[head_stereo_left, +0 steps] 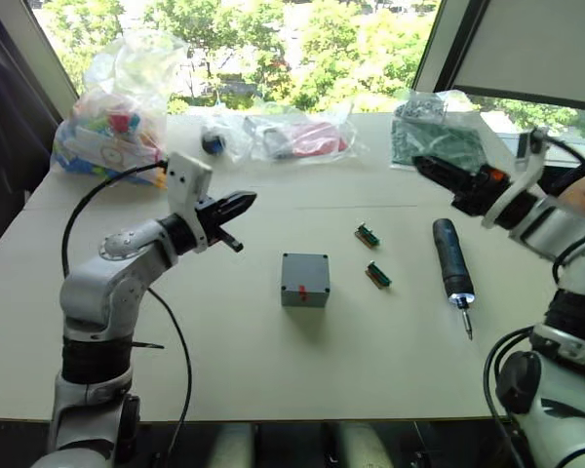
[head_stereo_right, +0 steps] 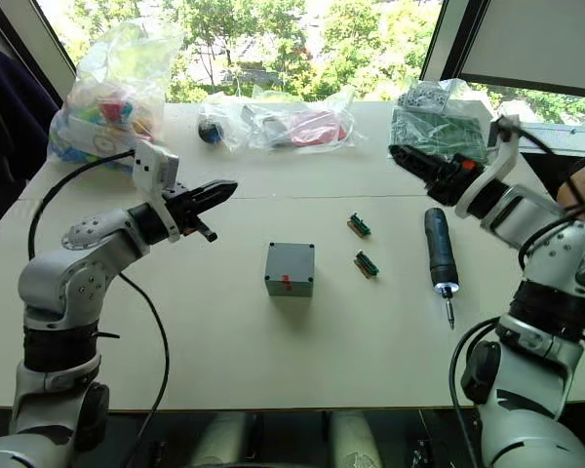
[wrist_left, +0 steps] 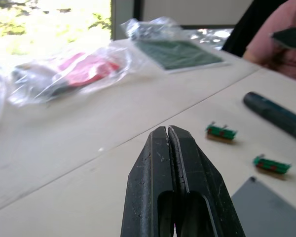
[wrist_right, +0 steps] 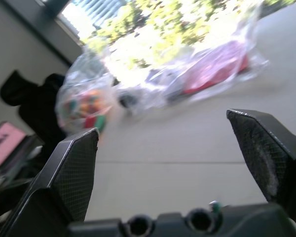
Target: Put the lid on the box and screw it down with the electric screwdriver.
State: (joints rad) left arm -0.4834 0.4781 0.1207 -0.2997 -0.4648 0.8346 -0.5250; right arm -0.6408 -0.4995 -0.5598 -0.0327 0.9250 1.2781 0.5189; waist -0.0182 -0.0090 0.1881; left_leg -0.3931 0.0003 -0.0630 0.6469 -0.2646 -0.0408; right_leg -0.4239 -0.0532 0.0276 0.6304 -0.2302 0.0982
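The box (head_stereo_left: 305,280) sits near the middle of the table (head_stereo_left: 224,361), its top flat and grey, red mark facing the robot; the lid appears to be already on it, though I cannot tell if it is seated squarely. The electric screwdriver (head_stereo_left: 454,267) lies well to its right, bit toward the robot, with two small green connectors (head_stereo_left: 368,234) between them. The right gripper (wrist_right: 172,163) hangs above the table beyond the screwdriver, fingers spread wide. The left gripper (head_stereo_left: 236,206) hovers up and to the left of the box, fingers pressed together, holding nothing.

The risks: the round screwdriver could roll away if the fingers close off-centre; a descending arm could sweep a connector; and with the left gripper not bracing it, the box may slide or twist under the bit.
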